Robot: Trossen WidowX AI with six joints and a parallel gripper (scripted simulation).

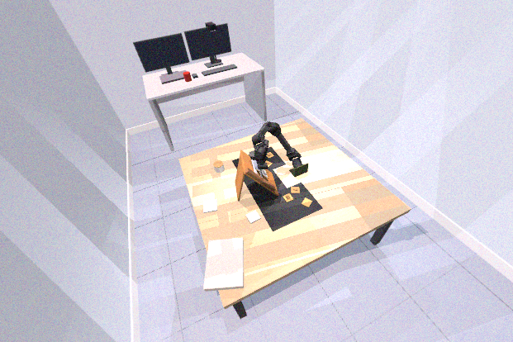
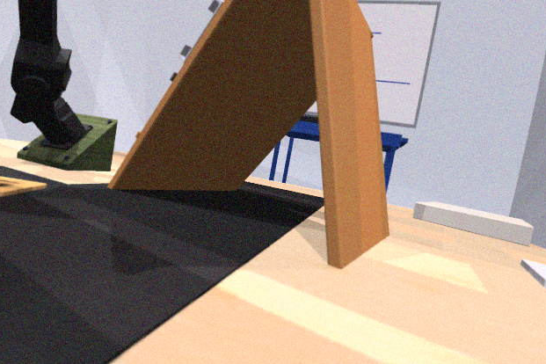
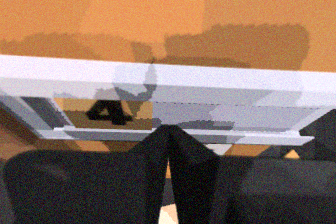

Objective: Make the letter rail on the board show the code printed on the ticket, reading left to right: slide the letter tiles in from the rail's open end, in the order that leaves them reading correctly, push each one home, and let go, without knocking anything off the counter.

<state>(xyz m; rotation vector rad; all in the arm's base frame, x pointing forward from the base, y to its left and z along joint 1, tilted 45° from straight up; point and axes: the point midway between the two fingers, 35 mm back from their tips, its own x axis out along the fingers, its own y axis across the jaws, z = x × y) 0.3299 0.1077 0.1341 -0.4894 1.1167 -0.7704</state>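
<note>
The orange board (image 1: 273, 181) (image 2: 228, 114) (image 3: 139, 17) stands tilted on the black mat (image 1: 276, 216) (image 2: 166, 281). Its pale rail (image 3: 224, 86) crosses the wrist view. A tile marked 4 (image 3: 75, 113) sits in the rail's left part, with a dark gap between it and the left end. The channel right of the tile shows no other tile. My gripper (image 1: 262, 166) (image 3: 169, 128) is shut and empty, its tips at the rail's lower lip, right of the tile. Loose tiles lie on the mat, including one tile (image 1: 306, 201) and another (image 1: 269, 154). The ticket's code is not readable.
The arm's green base block (image 1: 300, 170) (image 2: 98, 147) stands beside the mat. The board's rear leg (image 1: 239, 182) (image 2: 353, 176) rests on the wooden table (image 1: 313, 244). A small jar (image 1: 218, 167), a white square (image 1: 253, 216) and a large white slab (image 1: 225, 264) are on the table.
</note>
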